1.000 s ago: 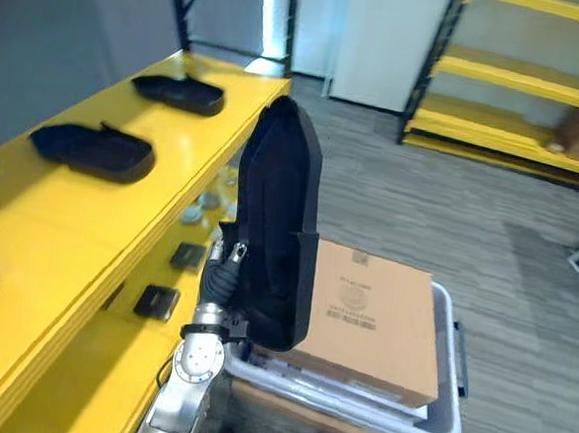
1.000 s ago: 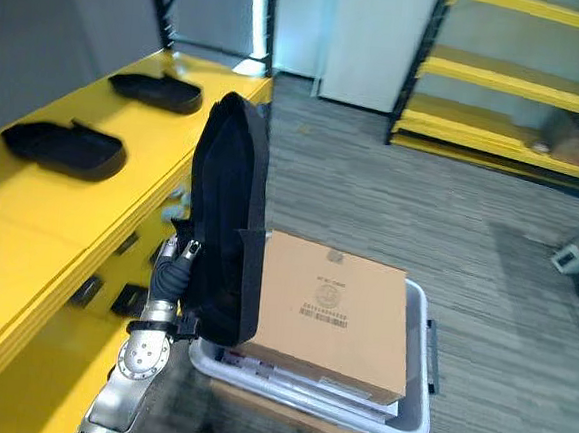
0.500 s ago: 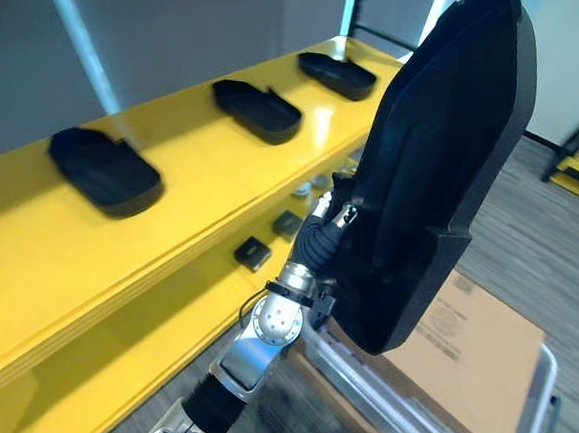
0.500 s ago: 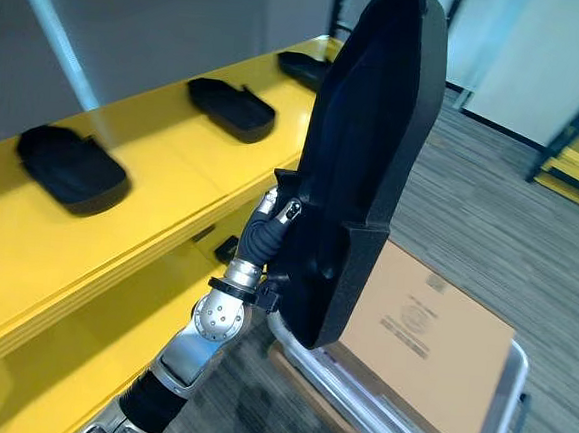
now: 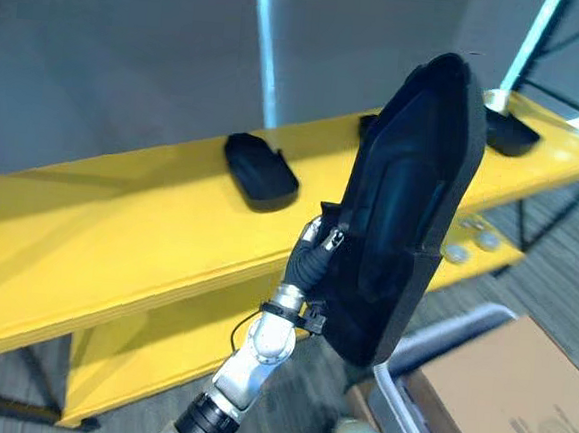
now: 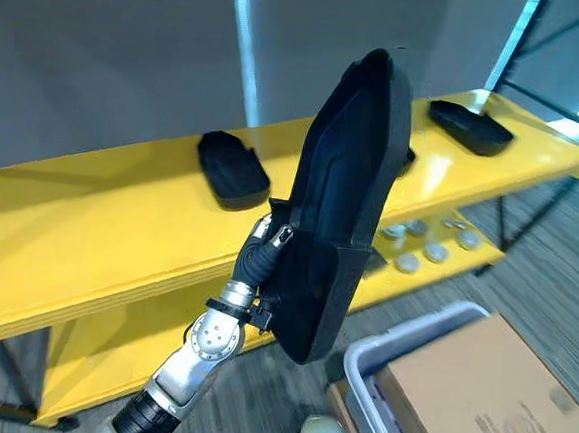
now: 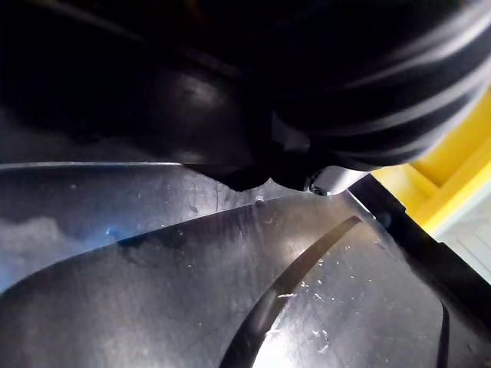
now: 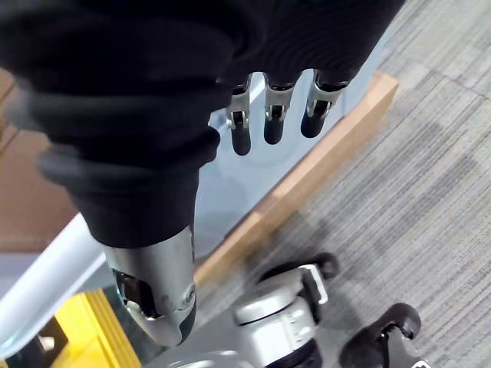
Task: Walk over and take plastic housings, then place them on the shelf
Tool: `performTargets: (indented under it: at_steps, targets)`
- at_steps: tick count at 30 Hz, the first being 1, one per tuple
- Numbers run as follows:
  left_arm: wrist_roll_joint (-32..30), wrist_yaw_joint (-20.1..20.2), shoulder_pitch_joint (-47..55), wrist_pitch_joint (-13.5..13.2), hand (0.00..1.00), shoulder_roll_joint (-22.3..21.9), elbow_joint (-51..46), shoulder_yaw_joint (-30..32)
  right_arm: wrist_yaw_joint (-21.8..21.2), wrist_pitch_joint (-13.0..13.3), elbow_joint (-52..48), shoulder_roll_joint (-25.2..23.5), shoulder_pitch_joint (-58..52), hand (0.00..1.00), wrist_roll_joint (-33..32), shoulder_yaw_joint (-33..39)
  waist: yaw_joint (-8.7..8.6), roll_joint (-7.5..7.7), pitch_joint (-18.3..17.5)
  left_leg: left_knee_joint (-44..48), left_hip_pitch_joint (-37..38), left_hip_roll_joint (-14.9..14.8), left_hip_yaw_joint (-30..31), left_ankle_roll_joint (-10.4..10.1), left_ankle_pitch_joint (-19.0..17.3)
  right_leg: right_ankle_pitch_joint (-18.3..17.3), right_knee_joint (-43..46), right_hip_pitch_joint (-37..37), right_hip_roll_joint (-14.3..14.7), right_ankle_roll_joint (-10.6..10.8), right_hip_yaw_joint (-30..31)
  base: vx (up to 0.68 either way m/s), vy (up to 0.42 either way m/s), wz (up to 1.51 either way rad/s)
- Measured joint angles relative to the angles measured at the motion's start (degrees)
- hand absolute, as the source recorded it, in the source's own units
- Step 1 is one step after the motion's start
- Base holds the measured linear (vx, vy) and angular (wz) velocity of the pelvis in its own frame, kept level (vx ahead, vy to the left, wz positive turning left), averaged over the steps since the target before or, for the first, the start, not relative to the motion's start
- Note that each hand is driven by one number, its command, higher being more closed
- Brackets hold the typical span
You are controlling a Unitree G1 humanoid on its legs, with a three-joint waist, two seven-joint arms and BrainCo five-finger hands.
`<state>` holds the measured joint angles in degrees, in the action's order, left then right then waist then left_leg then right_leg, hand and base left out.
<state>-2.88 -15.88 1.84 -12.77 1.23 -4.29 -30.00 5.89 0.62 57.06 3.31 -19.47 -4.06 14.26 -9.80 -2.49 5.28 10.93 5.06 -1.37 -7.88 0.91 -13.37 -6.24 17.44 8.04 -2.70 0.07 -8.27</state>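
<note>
Status: carry phase, placing not yet done.

- Held plastic housing: black, long, standing nearly upright at frame centre, in the air in front of the yellow shelf, apart from its top board.
- Left hand: sits at the housing's lower left edge and bears it. The fingers can be seen closed on the part's edge in both eye views, but the left wrist view gives just dark cover and the housing's glossy surface.
- Right hand: hangs low with its fingers straight and slack, holding nothing.
- Already on the shelf's top board: one housing left of centre and another at upper right. A third dark shape peeks out behind the held part.
- Lower right: cardboard box in a grey tote.

Judgement: pick-up is done and the shelf is reached. What is left is to lay the held housing flat on the bare board at left and let go.
</note>
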Motion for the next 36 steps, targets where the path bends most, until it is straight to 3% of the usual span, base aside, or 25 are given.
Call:
performTargets:
  at_steps: [1, 5, 7, 10, 13, 14, 16, 17, 18, 21, 22, 24, 25, 26, 28, 29, 30, 31, 32, 33, 34, 36]
  targets:
    - [0.0, 0.7, 0.0, 0.0, 1.00, 0.0, -0.7, 1.5, 0.2, 0.1, -0.7, -0.1, 0.3, 0.00, 0.0, -0.7, 1.24, 0.13, -0.3, -1.0, 0.5, -1.3, -0.4, -0.8, 0.7, 0.4, -1.8, -0.8, 1.3, -0.7, -0.6, 0.25, -0.176, 0.10]
    - [0.0, 0.7, 0.1, 0.0, 1.00, 0.1, -1.2, 5.3, 0.6, 1.1, -3.6, -1.2, 2.0, 0.00, 0.0, -1.4, 1.40, 2.61, -1.1, -4.5, 2.9, -3.7, -2.4, -2.3, 1.4, 1.3, -5.6, -3.3, 4.1, -2.1, -1.0, 0.20, -0.113, -0.04]
    - [-0.1, 0.6, 0.8, 0.0, 1.00, 0.1, -1.4, 6.0, 0.7, 1.9, -4.5, -1.2, 2.7, 0.00, 0.0, -1.3, 1.48, 2.72, -1.2, -5.2, 3.6, -3.8, -3.1, -2.5, 1.6, 1.5, -6.7, -4.3, 4.3, -2.4, -1.1, 0.13, 0.005, -0.03]
    - [-0.3, 0.4, 2.5, 0.1, 1.00, 0.2, -1.5, 6.0, 1.4, 2.3, -4.5, -1.3, 3.0, 0.00, 0.0, -1.3, 2.76, 2.77, -1.6, -4.7, 3.3, -3.5, -3.3, -2.6, 1.7, 1.9, -7.8, -5.2, 4.0, -2.0, -1.2, 0.05, 0.051, 0.06]
    - [-1.5, 0.0, 3.7, 0.4, 1.00, 0.2, -2.8, 6.9, 1.7, 2.6, -4.4, -1.7, 3.1, 0.00, 0.1, -1.3, 2.86, 4.20, -1.8, 1.6, -1.7, -2.8, -3.3, -3.0, 1.8, 2.9, -9.9, -5.6, 1.9, -1.1, -3.7, -0.01, 0.076, 0.51]
    - [-1.8, -0.5, 3.7, 0.4, 1.00, 0.2, -3.0, 7.6, 1.7, 2.8, -4.1, -1.9, 3.5, 0.00, 0.1, -1.3, 2.75, 4.92, -1.5, 6.2, -4.0, -2.9, -4.4, -5.6, 1.0, 3.4, -11.4, -6.3, 0.6, -1.3, -5.0, -0.08, 0.088, 0.60]
    - [-1.7, -0.9, 3.9, 0.5, 1.00, 0.3, -3.0, 8.5, 1.8, 2.9, -2.3, -1.8, 5.2, 0.00, 0.1, -1.4, 2.81, 4.87, -0.8, 14.5, -7.3, -9.1, -13.4, -2.5, -2.6, 3.8, -11.8, -6.7, 0.1, -1.5, -6.1, -0.10, 0.109, 0.41]
    - [-1.7, -0.9, 4.5, 0.5, 1.00, 0.5, -3.0, 9.5, 2.0, 2.8, -0.2, -1.2, 6.8, 0.00, 0.1, -1.4, 2.89, 5.32, -0.6, 17.5, -8.1, -13.2, -17.3, -1.1, -3.5, 4.1, -11.9, -6.7, -0.8, -1.1, -5.9, -0.10, 0.175, 0.12]
    - [-1.7, -0.9, 4.9, 0.5, 1.00, 0.7, -3.1, 10.2, 2.0, 2.8, 0.6, -0.5, 7.3, 0.00, 0.2, -1.9, 2.69, 6.02, -0.3, 18.0, -8.3, -16.0, -19.1, -1.1, -3.5, 4.2, -12.2, -6.6, -2.6, -0.2, -5.7, -0.10, 0.207, 0.10]
    - [-1.0, -0.9, 6.1, 0.3, 1.00, 0.7, -3.4, 10.4, 2.4, 2.9, 0.9, 1.2, 8.0, 0.00, 0.9, -2.2, 2.29, 5.67, -0.3, 15.1, -8.7, -19.4, -18.1, -3.1, -2.3, 4.3, -11.2, -5.2, -6.6, 3.0, -4.4, -0.08, 0.325, 0.03]
    - [-0.4, -0.7, 6.3, 0.3, 1.00, 0.7, -3.5, 9.9, 2.6, 2.6, 0.9, 2.2, 8.2, 0.00, 1.7, -2.8, 2.20, 4.74, -0.6, 12.6, -8.7, -19.7, -15.3, -4.6, -1.0, 4.3, -10.3, -3.6, -8.2, 5.2, -3.7, -0.11, 0.593, -0.12]
    - [0.1, -0.7, 6.2, 0.2, 1.00, -0.5, -3.7, 9.2, 2.8, 2.0, 1.1, 3.8, 8.6, 0.00, 2.5, -3.5, 2.24, 1.12, -1.7, 6.0, -8.2, -19.8, -9.0, -5.7, 2.8, 5.7, -10.2, -1.5, -8.9, 8.7, -3.4, -0.06, 0.577, -0.11]
    - [0.2, -0.7, 6.0, 0.2, 1.00, -0.1, -3.5, 9.3, 2.9, 1.3, 2.4, 3.0, 9.6, 0.00, 2.5, -3.5, 1.84, 2.02, -1.4, 7.5, -8.4, -17.3, -8.8, -11.3, 3.1, 7.5, -11.6, -2.6, -11.5, 10.7, -2.3, 0.03, 0.533, 0.03]
    - [0.6, -0.7, 6.2, 0.2, 1.00, 1.4, -3.5, 9.3, 3.9, 1.4, 2.4, 1.1, 9.0, 0.00, 2.4, -3.0, 1.24, 3.78, -1.1, 11.3, -9.5, -14.6, -8.6, -10.4, 1.2, 10.3, -13.4, -4.0, -14.0, 10.4, -2.3, 0.03, 0.629, 0.06]
    - [1.3, -0.8, 5.9, 0.1, 1.00, 2.5, -3.6, 9.7, 4.1, 1.4, 3.1, 0.9, 9.0, 0.00, 2.5, -3.1, 1.37, 4.61, -1.3, 18.7, -12.7, -13.9, -8.5, -8.8, -3.1, 14.5, -14.2, -3.4, -15.6, 10.6, -2.3, -0.04, 0.490, -0.20]
    - [1.3, -0.8, 5.9, 0.1, 1.00, 2.8, -3.6, 10.0, 4.1, 1.4, 3.2, 0.5, 9.5, 0.00, 2.5, -3.3, 1.73, 4.37, -1.2, 20.2, -13.4, -13.6, -10.3, -7.5, -4.7, 17.9, -13.7, -1.4, -16.0, 6.4, -2.6, -0.11, 0.568, -0.67]
    - [1.2, -0.7, 5.9, 0.1, 1.00, 3.0, -3.6, 10.3, 4.0, 1.3, 3.4, 1.5, 11.1, 0.00, 2.8, -3.6, 2.91, 4.02, -1.0, 18.8, -13.0, -13.5, -12.9, -6.6, -4.9, 22.1, -13.4, 0.8, -15.8, 0.7, -3.6, -0.08, 0.371, -0.81]
    - [1.2, -0.6, 6.0, 0.0, 1.00, 3.2, -3.6, 10.5, 4.0, 1.3, 3.4, 1.8, 11.9, 0.00, 3.1, -3.9, 3.06, 3.67, -0.6, 17.3, -12.0, -13.1, -14.9, -5.8, -4.4, 22.3, -11.3, 2.6, -15.9, -2.3, -4.8, -0.15, 0.439, -0.89]
    - [1.3, -0.6, 6.0, 0.0, 1.00, 3.4, -3.0, 10.8, 3.9, 1.3, 3.2, 2.2, 12.6, 0.00, 4.2, -4.5, 2.77, 3.99, -0.3, 13.9, -9.2, -11.2, -16.9, -4.0, -3.3, 13.7, 2.1, 6.5, -16.1, -2.2, -5.4, -0.07, 0.328, -0.61]
    - [1.2, -0.3, 6.0, 0.1, 1.00, 3.4, -2.4, 10.6, 3.7, 1.4, 3.1, 1.9, 12.3, 0.00, 4.7, -5.3, 2.17, 3.81, -0.1, 11.5, -6.5, -10.0, -17.6, -3.0, -2.5, 5.0, 11.7, 7.1, -13.0, 1.0, -3.8, -0.07, 0.361, -0.38]
    - [1.2, -0.3, 5.9, 0.1, 1.00, 3.4, -2.4, 10.3, 3.7, 1.5, 3.1, 1.5, 12.2, 0.00, 4.6, -5.6, 1.99, 3.53, -0.1, 10.6, -5.5, -9.5, -17.8, -2.7, -2.4, 1.9, 14.3, 6.7, -10.5, 1.4, -3.1, 0.01, 0.165, -0.12]
    - [1.1, 0.1, 5.3, 0.0, 1.00, 2.5, -2.4, 9.1, 2.5, 1.4, 2.3, 1.6, 12.1, 0.00, 4.7, -5.9, 1.25, 2.73, 0.2, 7.6, -4.0, -7.2, -17.9, -1.5, -1.5, -5.5, 14.6, 5.5, -1.2, 1.6, -0.6, -0.02, 0.129, 0.10]
